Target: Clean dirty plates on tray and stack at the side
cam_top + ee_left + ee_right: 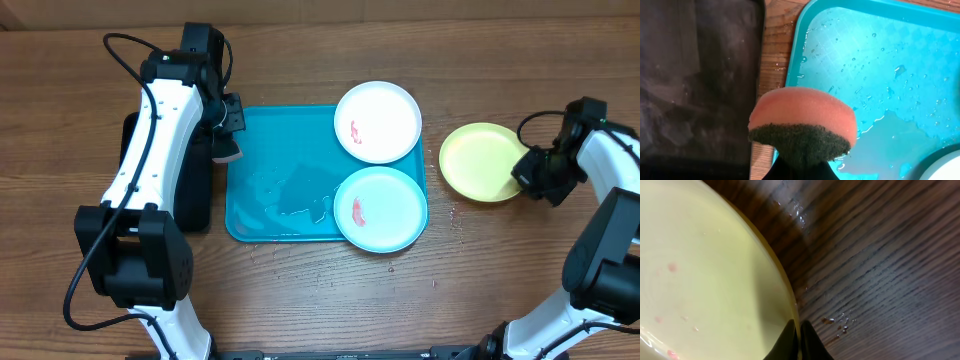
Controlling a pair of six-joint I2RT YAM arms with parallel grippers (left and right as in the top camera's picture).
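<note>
- Left gripper (228,140) clamped on orange sponge (802,117), above teal tray (270,170) left edge
- Right gripper (800,340) pinching rim of yellow-green plate (705,270), which lies on table (890,255)
- White plate (378,120) and mint plate (382,208), red-smeared, on tray's right end

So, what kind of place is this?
Probably a robot test bench, not a real kitchen: two robot arms at a wooden table, a wet teal tray with smeared plates, a sponge.
</note>
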